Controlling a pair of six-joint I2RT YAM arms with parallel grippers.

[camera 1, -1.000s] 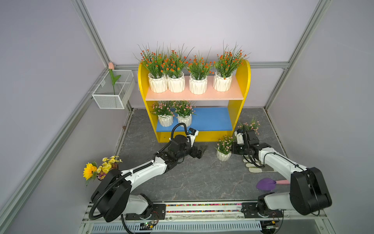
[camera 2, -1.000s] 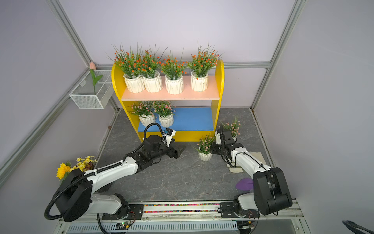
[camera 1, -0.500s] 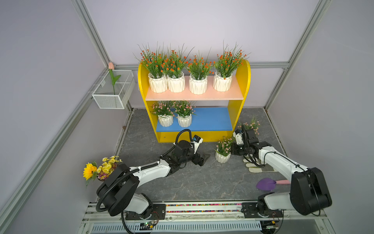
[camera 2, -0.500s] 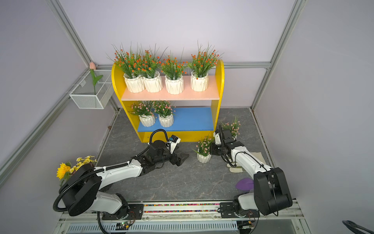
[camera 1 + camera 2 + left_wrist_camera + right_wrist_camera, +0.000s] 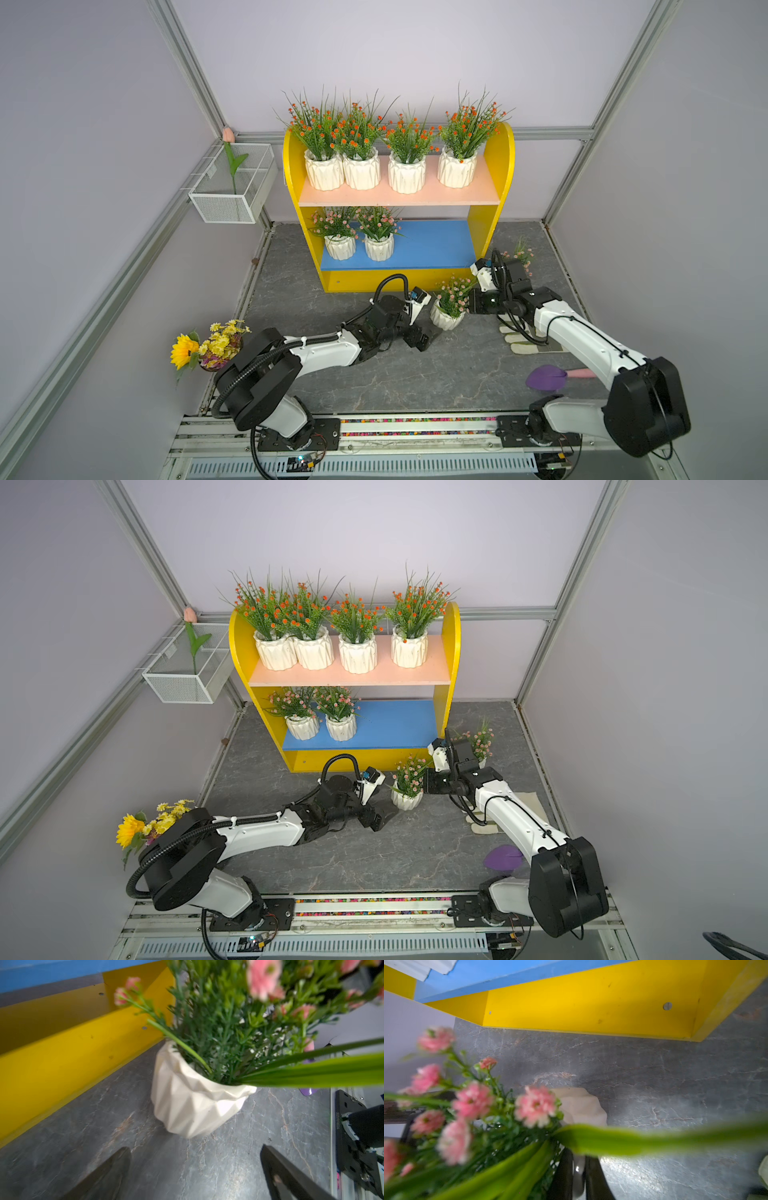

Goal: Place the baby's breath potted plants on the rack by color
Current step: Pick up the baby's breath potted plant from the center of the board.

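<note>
Left gripper [image 5: 194, 1174] has slid in close to the pink baby's breath plant [image 5: 446, 311] held just off the floor, fingers spread, not touching. Right gripper [image 5: 576, 1167] pinches its pot rim. Rack [image 5: 492, 216] just behind; second pink plant [image 5: 520, 252] partly hidden behind right wrist.

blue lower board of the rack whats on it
Two pink-blossom potted plants stand side by side at one end; the visible rest is bare. Their foliage hides the board right behind them.

Four orange-flowered potted plants [image 5: 361, 168] are standing in the upper middle of the frame and four pink-flowered potted plants [image 5: 379, 247] are below them. One rack [image 5: 500, 166], one wire basket [image 5: 224, 208], one tulip [image 5: 227, 135], one bouquet [image 5: 208, 345] and one purple scoop [image 5: 546, 377] are showing.
</note>
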